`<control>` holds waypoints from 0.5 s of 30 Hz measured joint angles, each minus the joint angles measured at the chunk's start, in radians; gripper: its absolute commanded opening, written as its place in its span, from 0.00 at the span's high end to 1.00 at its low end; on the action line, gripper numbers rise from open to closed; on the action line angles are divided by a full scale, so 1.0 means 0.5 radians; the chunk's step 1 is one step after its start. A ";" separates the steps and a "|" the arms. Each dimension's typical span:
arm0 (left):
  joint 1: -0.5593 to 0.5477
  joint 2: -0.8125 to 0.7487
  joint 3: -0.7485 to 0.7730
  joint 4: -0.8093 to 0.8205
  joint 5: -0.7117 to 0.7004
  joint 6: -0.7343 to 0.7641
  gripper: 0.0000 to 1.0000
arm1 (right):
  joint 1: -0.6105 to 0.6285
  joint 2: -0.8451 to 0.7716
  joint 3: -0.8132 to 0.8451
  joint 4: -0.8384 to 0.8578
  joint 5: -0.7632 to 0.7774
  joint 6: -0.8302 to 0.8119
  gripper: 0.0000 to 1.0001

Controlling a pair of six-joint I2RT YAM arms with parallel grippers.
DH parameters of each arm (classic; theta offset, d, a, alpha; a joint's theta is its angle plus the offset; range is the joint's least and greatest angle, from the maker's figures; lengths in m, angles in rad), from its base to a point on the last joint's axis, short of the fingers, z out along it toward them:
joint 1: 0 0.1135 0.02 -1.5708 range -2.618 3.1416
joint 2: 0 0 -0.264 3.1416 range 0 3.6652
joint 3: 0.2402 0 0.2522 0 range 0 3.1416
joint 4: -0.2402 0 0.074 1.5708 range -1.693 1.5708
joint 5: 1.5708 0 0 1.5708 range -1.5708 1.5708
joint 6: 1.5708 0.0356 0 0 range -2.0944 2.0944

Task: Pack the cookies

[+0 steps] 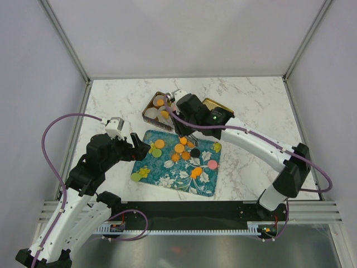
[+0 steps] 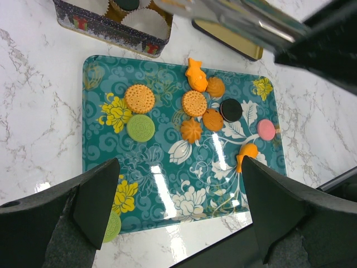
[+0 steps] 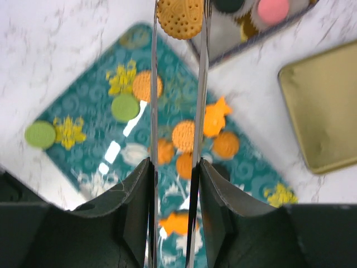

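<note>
Several cookies lie on a teal flowered tray (image 2: 167, 190): orange ones (image 2: 139, 98), two green ones (image 2: 140, 127), a black one (image 2: 231, 110) and a pink one (image 2: 266, 129). My right gripper (image 3: 175, 167) is shut on metal tongs (image 3: 153, 84). The tong tips pinch a round orange cookie (image 3: 179, 17) at the edge of an open tin (image 1: 149, 111), which holds a pink cookie (image 3: 273, 8) and a black one. My left gripper (image 2: 178, 190) is open and empty, by the tray's left edge.
A gold lid (image 1: 217, 106) lies to the right of the tin and also shows in the right wrist view (image 3: 323, 106). White paper cups (image 2: 146, 19) sit in the tin. A green cookie (image 2: 111, 226) lies at the tray's near left corner. White marble table (image 1: 251, 100) lies all round.
</note>
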 measured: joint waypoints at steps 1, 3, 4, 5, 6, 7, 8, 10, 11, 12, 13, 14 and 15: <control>0.000 0.000 0.000 0.000 0.000 0.000 0.02 | -0.039 0.077 0.087 0.027 -0.003 -0.013 0.58; 0.000 0.000 0.000 0.000 -0.001 0.000 0.02 | -0.099 0.248 0.249 0.070 -0.021 -0.028 0.58; -0.001 -0.001 0.000 0.001 -0.001 0.000 0.02 | -0.121 0.335 0.323 0.095 -0.037 -0.034 0.58; -0.004 -0.001 0.000 0.000 -0.001 0.000 0.02 | -0.138 0.427 0.391 0.119 -0.049 -0.040 0.58; -0.004 -0.002 0.000 0.000 -0.002 0.000 0.02 | -0.152 0.517 0.452 0.131 -0.059 -0.045 0.58; -0.004 -0.003 0.000 0.000 -0.002 0.000 0.02 | -0.162 0.605 0.523 0.128 -0.071 -0.047 0.58; -0.004 -0.003 0.000 0.001 -0.003 0.000 0.02 | -0.172 0.692 0.587 0.134 -0.087 -0.048 0.58; -0.004 -0.003 0.000 0.000 -0.003 0.000 0.02 | -0.186 0.827 0.678 0.143 -0.109 -0.048 0.58; -0.005 -0.004 0.000 0.000 -0.003 0.000 0.02 | -0.191 0.888 0.715 0.150 -0.118 -0.047 0.58; -0.007 -0.004 0.000 0.000 -0.003 0.000 0.02 | -0.196 0.941 0.742 0.153 -0.130 -0.046 0.57; -0.008 -0.004 0.000 0.001 -0.003 0.000 0.02 | -0.203 0.984 0.771 0.152 -0.140 -0.044 0.57; -0.008 -0.004 0.000 0.000 -0.004 0.000 0.02 | -0.205 1.019 0.793 0.153 -0.147 -0.041 0.57; -0.008 -0.004 0.000 0.000 -0.004 0.000 0.02 | -0.208 1.050 0.811 0.162 -0.152 -0.038 0.57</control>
